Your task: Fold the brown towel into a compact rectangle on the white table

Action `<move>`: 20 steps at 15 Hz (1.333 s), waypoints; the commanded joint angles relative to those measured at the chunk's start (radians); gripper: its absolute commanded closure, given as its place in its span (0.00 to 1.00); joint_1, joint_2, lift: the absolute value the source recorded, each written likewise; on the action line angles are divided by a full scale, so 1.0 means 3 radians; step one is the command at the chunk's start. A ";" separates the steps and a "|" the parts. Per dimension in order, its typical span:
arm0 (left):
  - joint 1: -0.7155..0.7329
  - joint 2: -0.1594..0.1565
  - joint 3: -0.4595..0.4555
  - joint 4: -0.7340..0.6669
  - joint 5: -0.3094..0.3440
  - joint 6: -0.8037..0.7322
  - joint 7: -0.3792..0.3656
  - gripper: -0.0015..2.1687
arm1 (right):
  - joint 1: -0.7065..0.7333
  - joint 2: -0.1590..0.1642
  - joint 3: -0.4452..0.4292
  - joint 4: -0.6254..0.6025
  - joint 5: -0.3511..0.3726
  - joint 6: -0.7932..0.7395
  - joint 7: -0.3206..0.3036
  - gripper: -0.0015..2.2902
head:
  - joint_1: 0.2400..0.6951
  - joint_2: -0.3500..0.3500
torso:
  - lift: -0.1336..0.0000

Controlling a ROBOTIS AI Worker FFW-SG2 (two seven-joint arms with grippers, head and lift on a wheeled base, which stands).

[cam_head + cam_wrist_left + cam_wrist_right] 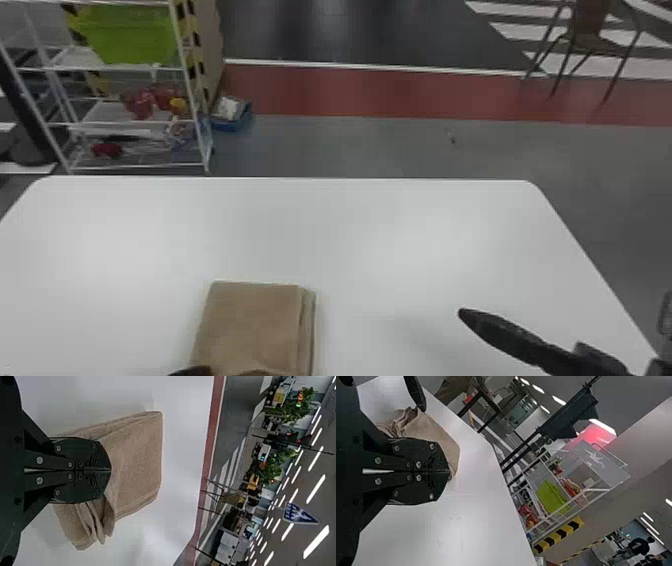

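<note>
Folded brown towel on white table; probably light, soft, layers apt to slip. Left gripper: jaws closed, empty, over towel's near end, best held through all layers. Right gripper: jaws closed, empty.

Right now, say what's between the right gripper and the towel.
Bare white table, faintly shadowed, between the right gripper and the towel, in the head view.
</note>
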 commanded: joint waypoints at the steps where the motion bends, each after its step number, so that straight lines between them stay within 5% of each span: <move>1: 0.0047 -0.0005 -0.0048 0.0010 -0.0026 -0.0015 0.0031 0.76 | -0.0004 0.0003 0.0003 0.0002 -0.0050 0.0000 -0.0001 0.73 | 1.00 0.33 | 0.08; 9: 0.0170 -0.0041 -0.0181 -0.0159 -0.0046 -0.0076 0.0133 0.76 | 0.0016 0.0003 -0.0181 -0.0039 -0.0203 0.0051 0.0040 0.73 | 1.00 0.27 | 0.08; 10: 0.0201 -0.0046 -0.0160 -0.0236 -0.0041 -0.0076 0.0149 0.76 | 0.0016 0.0003 -0.0227 -0.0044 -0.0254 0.0051 0.0035 0.64 | 1.00 0.25 | 0.08; 11: 0.0216 -0.0056 -0.0140 -0.0302 -0.0031 -0.0076 0.0159 0.66 | 0.0026 0.0003 -0.0237 -0.0054 -0.0265 0.0051 0.0015 0.48 | 1.00 0.23 | 0.08; 12: 0.0216 -0.0076 -0.0104 -0.0379 -0.0020 -0.0117 0.0164 0.32 | 0.0031 0.0003 -0.0237 -0.0075 -0.0265 0.0000 -0.0047 0.21 | 1.00 0.23 | 0.08; 13: 0.0216 -0.0087 -0.0074 -0.0435 0.0000 -0.0250 0.0179 0.05 | 0.0031 0.0003 -0.0242 -0.0116 -0.0254 -0.0020 -0.0123 0.05 | 1.00 0.22 | 0.08; 15: 0.0201 -0.0092 -0.0099 -0.0466 -0.0015 -0.0935 0.0481 0.00 | 0.0164 0.0003 -0.0181 -0.0315 -0.0219 -0.0348 -0.0491 0.00 | 1.00 0.22 | 0.08; 17: 0.0022 -0.0087 -0.0217 -0.0435 -0.0092 -0.1006 0.0829 0.00 | 0.0318 0.0003 -0.0027 -0.0458 -0.0213 -0.0685 -0.0890 0.01 | 1.00 0.25 | 0.08; 20: -0.0147 -0.0082 -0.0529 -0.0343 -0.0450 -0.1293 0.1314 0.01 | 0.0497 0.0003 0.0361 -0.0709 -0.0024 -0.1033 -0.1565 0.02 | 1.00 0.29 | 0.08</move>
